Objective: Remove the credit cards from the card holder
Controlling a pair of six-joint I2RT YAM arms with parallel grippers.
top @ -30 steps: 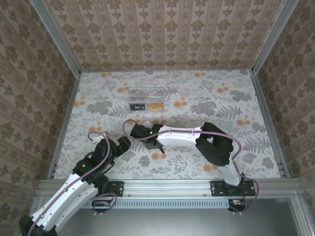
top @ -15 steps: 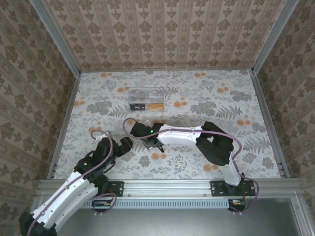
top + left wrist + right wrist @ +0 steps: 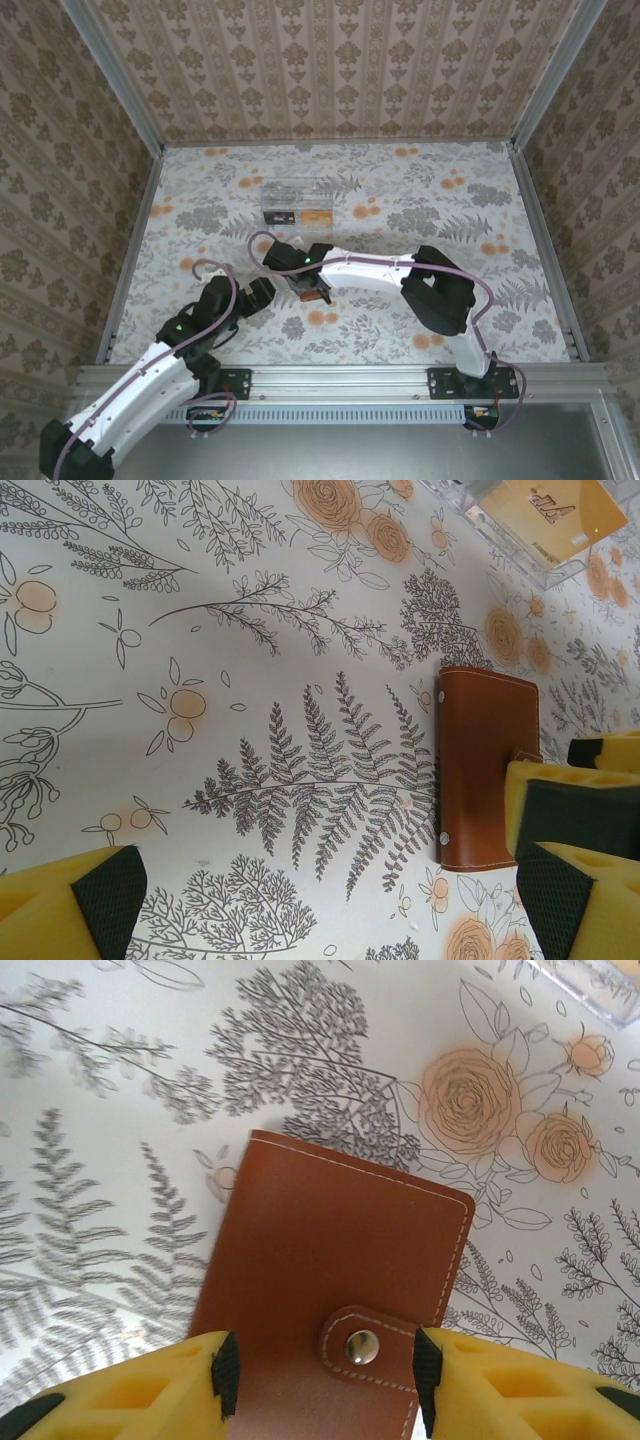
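card holder (image 3: 330, 1260) lies flat & shut on the table (image 3: 450, 200). right claw (image 3: 320, 1360) hangs over its tab end, pads (image 3: 225, 1375) apart, blocking the way in from above there; its other end is uncovered. left claw (image 3: 330, 890), spread wide, sits close by on the left, bare table btwn its pads. clear box (image 3: 297, 202) stands behind, free gap btwn it & the holder. walls (image 3: 330, 70) close three sides.

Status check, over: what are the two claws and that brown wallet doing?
Left gripper wide open, beside the card holder. Right gripper open, pads straddling its snap tab. Card holder flat, snapped shut. Clear plastic box well apart.
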